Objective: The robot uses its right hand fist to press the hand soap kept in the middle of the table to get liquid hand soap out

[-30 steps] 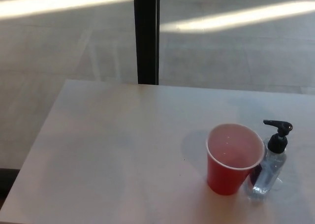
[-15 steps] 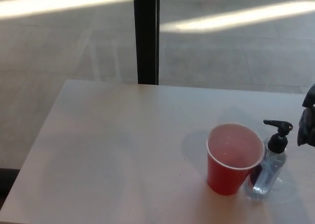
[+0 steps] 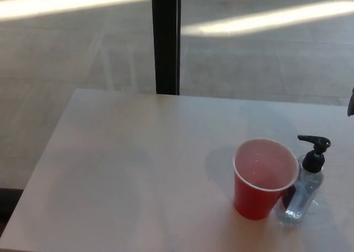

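A clear hand soap bottle [image 3: 302, 192] with a black pump head [image 3: 314, 150] stands upright on the white table [image 3: 138, 169], towards its right side. The pump's nozzle points left over a red plastic cup [image 3: 262, 178] that touches the bottle's left side. The cup stands upright and looks empty. Only a dark sliver of my right hand [image 3: 350, 103] shows at the picture's right edge, above and to the right of the pump and clear of it. My left hand is out of the picture.
A black vertical post [image 3: 165, 40] rises behind the table's far edge. Grey floor with bright sun stripes lies beyond. The table's left edge runs diagonally at the picture's left.
My right hand came in at the right edge half a second ago beside the pump. Now it has risen and drawn back, leaving only a sliver. Bottle and cup have not moved.
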